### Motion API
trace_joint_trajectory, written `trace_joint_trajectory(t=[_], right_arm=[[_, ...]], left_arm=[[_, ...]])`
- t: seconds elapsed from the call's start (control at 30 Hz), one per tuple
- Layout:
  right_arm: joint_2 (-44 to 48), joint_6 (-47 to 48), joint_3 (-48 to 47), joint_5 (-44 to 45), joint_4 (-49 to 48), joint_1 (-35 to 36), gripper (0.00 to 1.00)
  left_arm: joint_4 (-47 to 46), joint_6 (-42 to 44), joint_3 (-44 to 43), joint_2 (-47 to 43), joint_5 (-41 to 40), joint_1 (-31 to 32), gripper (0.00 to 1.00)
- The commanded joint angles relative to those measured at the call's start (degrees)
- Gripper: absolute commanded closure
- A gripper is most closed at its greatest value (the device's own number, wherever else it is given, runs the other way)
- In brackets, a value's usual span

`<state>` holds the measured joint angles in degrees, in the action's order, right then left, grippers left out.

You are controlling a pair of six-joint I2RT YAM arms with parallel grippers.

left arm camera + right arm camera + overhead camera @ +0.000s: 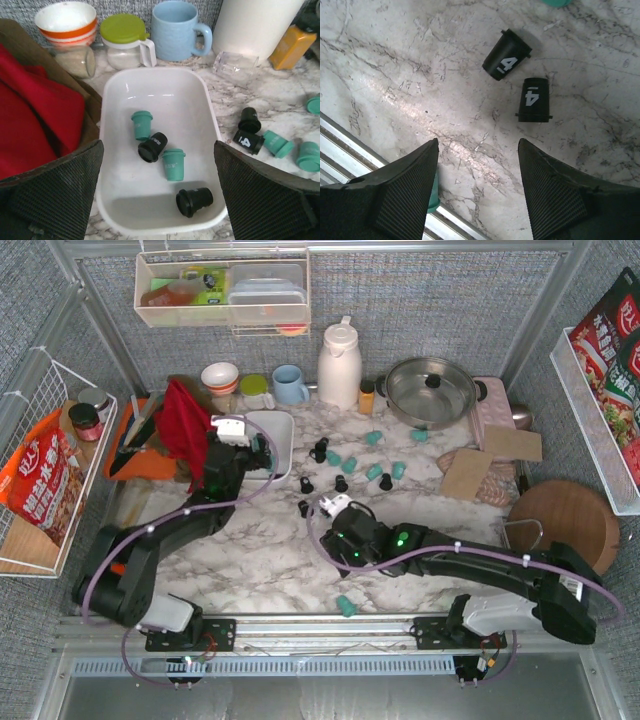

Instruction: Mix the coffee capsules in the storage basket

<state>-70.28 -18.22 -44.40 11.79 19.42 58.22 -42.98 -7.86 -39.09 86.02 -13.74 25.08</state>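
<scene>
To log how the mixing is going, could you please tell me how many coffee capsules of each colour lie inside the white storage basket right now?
Teal capsules: 2
Black capsules: 2
Total in the storage basket: 4

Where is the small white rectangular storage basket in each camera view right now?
Top external: the storage basket sits left of centre, right of the red cloth.
Left wrist: centre frame, two teal and two black coffee capsules inside.
Right wrist: not in view.
Shared landmark: light blue ceramic mug behind it.
</scene>
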Motion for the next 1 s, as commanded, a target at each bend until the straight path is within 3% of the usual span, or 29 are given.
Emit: trace_joint_trajectory(t=[0.0, 0.13, 0.33, 0.97], right_arm=[[-3.43, -3.65, -2.36, 4.84, 4.39, 3.35, 0.32], [-6.84, -5.98, -4.38, 4.92, 6.96, 6.05, 0.37], [-10.09, -8.43, -7.13, 4.86, 11.18, 10.11, 0.39], [-16.92, -13.17, -8.14, 0.69, 14.10, 15.60, 0.46]], left_arm=[[10.99, -0.97, 0.66, -8.34, -0.13, 0.03, 0.01], [16.78, -3.02, 1.48, -13.64, 2.23, 0.06, 0.01], [17.59, -6.24, 3.97, -17.88, 2.02, 0.06, 0.01], [19.64, -8.51, 5.65, -17.99, 2.78, 0.11, 0.01]])
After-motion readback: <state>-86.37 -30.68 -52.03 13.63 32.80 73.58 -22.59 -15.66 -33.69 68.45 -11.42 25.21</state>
